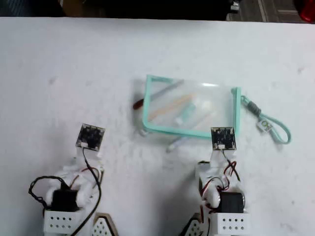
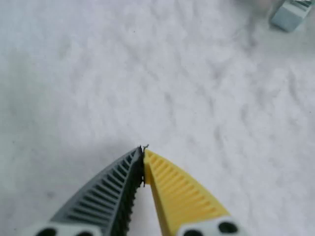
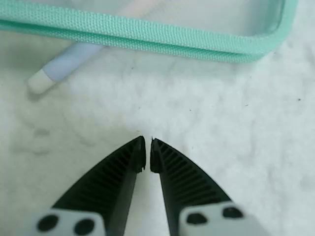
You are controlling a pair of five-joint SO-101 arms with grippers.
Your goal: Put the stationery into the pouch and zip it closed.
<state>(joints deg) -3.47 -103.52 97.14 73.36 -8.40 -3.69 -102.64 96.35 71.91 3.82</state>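
Both closed on nothing, my right end effector (image 3: 147,153) sits just short of the pouch (image 3: 147,34) and my left end effector (image 2: 143,153) off to its side; I should open the right, grip the pen (image 3: 61,73) jutting past the pouch rim, and feed it inside

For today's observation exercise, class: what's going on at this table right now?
Nothing is being handled at this moment. The left tool is shut over bare table. The right tool is shut and empty, just short of the pouch. Several pens lie under the clear pouch, but a pale pen pokes out past its near edge, and a red tip shows at its left end.
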